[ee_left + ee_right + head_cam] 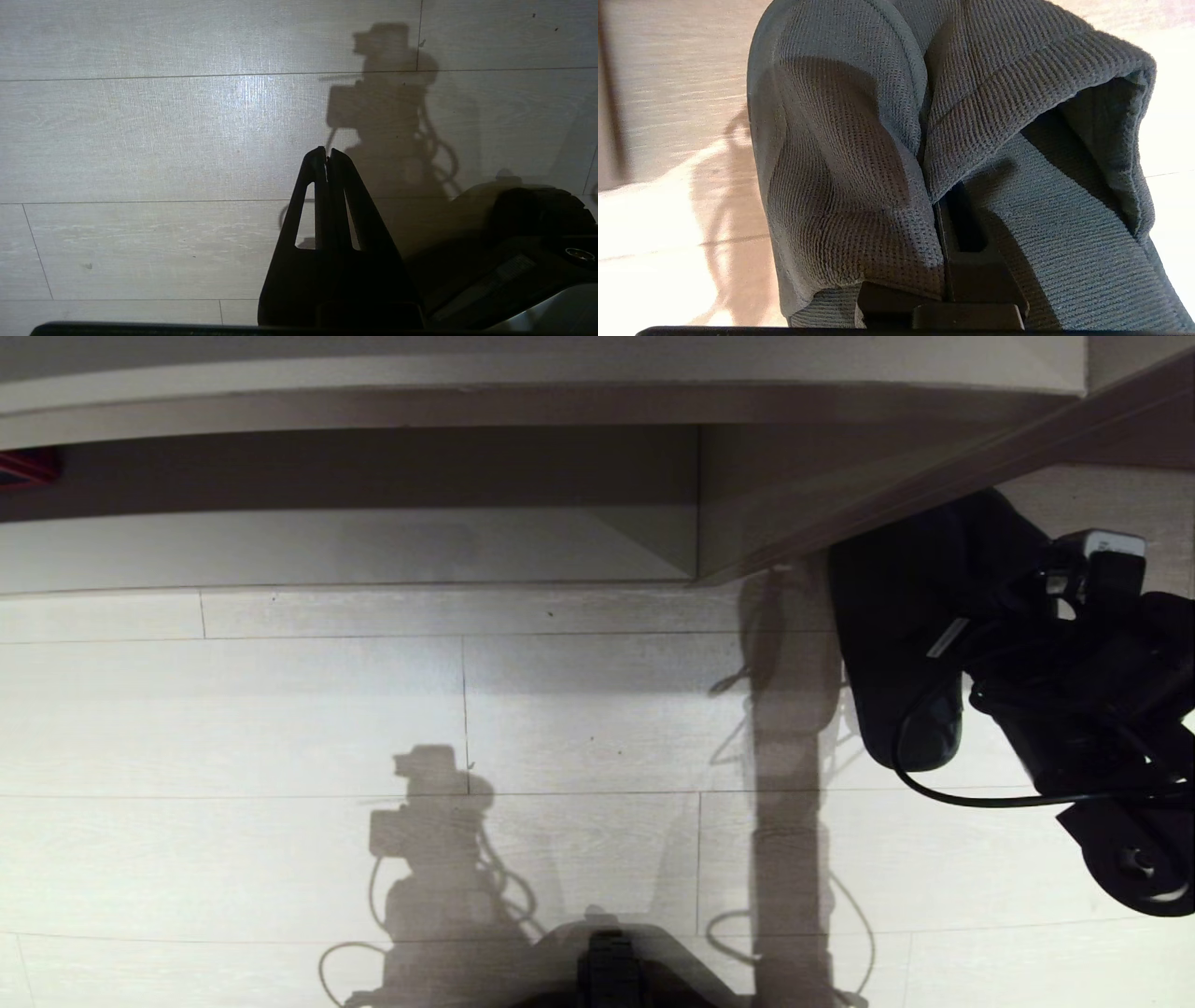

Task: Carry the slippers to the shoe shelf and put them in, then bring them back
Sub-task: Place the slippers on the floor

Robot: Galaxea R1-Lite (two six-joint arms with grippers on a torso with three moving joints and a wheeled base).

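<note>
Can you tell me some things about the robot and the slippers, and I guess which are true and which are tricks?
1. The right claw is shut on the slippers. True.
2. The slippers are lying on the floor. False: they hang in the air from the claw.
3. The left claw is shut and holds nothing. True.
4. The slippers are inside the shoe shelf. False: they are outside it, off to its right.

Pale wood-grain floor planks (327, 709) fill most of the head view, their seams running across. A red object (28, 467) peeks in at ten o'clock, at the picture's edge. A grey shadow (439, 859) of machinery and looping cables lies on the planks at seven o'clock.
</note>
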